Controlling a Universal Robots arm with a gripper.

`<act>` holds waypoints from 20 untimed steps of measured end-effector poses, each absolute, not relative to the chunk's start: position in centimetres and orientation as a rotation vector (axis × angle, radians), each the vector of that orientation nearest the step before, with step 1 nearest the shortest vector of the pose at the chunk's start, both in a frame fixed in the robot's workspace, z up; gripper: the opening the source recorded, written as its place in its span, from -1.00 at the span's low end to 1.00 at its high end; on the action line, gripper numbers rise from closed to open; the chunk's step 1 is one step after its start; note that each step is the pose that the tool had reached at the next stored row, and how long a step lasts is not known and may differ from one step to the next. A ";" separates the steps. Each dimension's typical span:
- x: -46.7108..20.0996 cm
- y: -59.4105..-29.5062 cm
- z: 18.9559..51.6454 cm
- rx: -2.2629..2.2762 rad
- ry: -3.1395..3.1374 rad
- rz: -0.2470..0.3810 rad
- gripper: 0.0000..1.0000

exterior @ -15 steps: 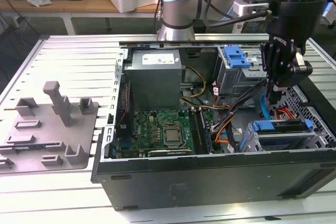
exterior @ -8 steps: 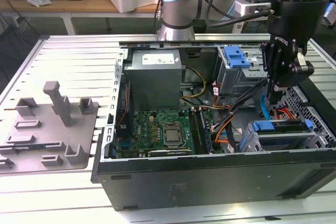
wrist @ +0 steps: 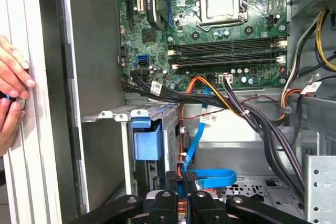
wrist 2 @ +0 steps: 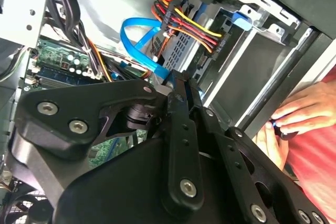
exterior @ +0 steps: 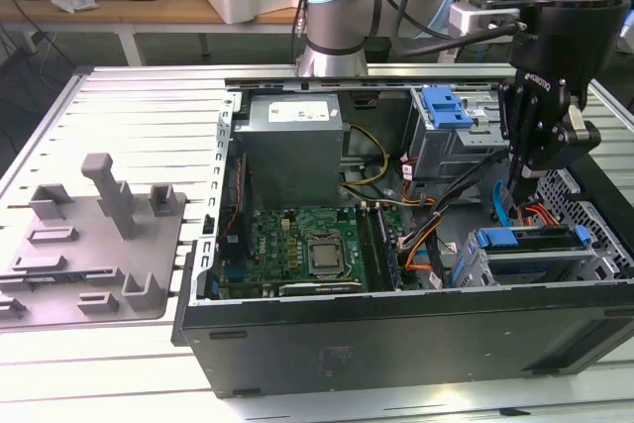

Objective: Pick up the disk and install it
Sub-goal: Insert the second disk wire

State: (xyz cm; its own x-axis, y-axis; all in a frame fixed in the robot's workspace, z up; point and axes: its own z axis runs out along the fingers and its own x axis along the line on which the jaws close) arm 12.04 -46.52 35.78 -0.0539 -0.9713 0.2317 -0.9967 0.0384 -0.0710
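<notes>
hovering with the black gripper (exterior: 519, 183) just above the drive cage (exterior: 466, 266) at the exterior view's right end of the open computer case (exterior: 396, 354), low among the cables. holding the jaws pressed together, tips meeting in the second wrist view (wrist 2: 181, 85), with nothing seen pinched between them. sitting just beside a looped blue ribbon cable (wrist: 215, 176) in the first wrist view, close enough that contact cannot be told. finding the disk (exterior: 525, 239) already lying flat in that drive cage, apart from the gripper, its bright blue carrier showing along the top edge in the exterior view and its blue end tab (wrist: 147, 142) facing out of the cage slot in the first wrist view; label hidden. noting a second, smaller blue bracket (exterior: 446, 106) on the upper cage farther back, well apart from the gripper. seeing the green motherboard (exterior: 297, 250) with its silver-topped processor in the middle of the case, the grey power-supply box (exterior: 292, 151) behind it, and bundles of orange, yellow, red and black wires (wrist 2: 186, 24) running past the cage. spotting a person's hands (wrist: 10, 93) at the outer wall of the case, fingers closed round something small and dark. resting beside the case, on the slatted table (exterior: 129, 96), a grey moulded fixture (exterior: 94, 245).
</notes>
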 end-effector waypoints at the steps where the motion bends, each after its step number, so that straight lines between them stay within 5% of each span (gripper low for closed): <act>1: 12.1 -46.6 35.8 2.073 -2.172 0.318 -0.68; 20: 14.9 -48.4 35.7 2.039 -2.109 0.197 -0.68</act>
State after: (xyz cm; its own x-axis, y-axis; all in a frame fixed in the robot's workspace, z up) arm 14.87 -48.41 35.75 -0.0276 -0.9715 0.2355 -0.9983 0.0389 0.0437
